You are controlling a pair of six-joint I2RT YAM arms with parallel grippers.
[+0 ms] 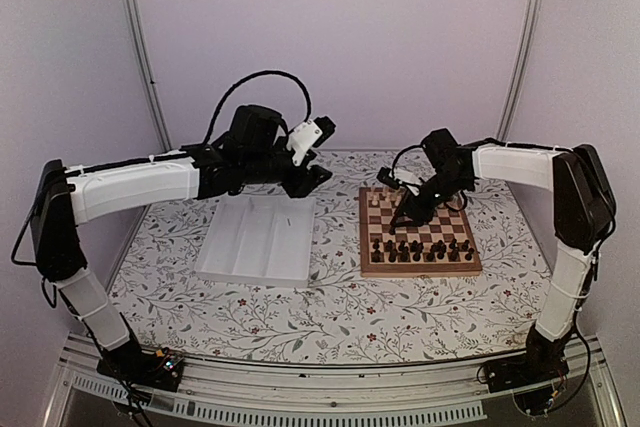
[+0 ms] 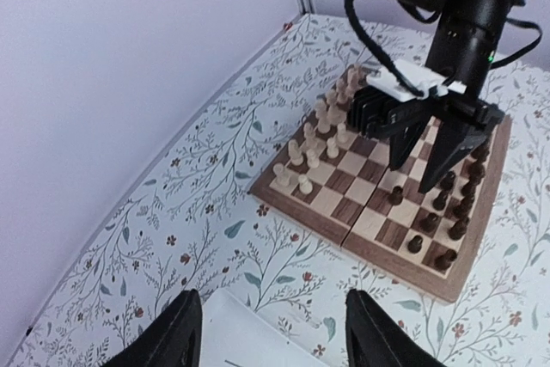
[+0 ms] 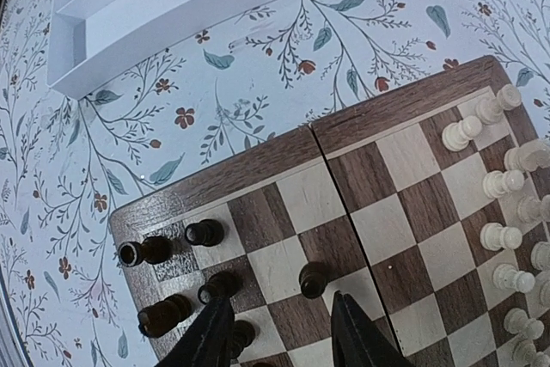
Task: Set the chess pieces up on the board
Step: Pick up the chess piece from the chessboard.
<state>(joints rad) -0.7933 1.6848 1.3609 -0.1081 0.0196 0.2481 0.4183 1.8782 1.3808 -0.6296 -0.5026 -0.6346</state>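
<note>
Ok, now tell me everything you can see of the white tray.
The white tray is rectangular and shallow, plastic by its look, with a raised rim and long ridges that split it into lengthwise compartments. It lies flat on the floral table cover, left of the chessboard and apart from it. The left gripper, open, hangs above its far end; only the cover is seen touching it.

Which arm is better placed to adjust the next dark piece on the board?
Right. The right gripper hangs open over the dark pieces on the chessboard; the left gripper hovers open near the white tray.
</note>
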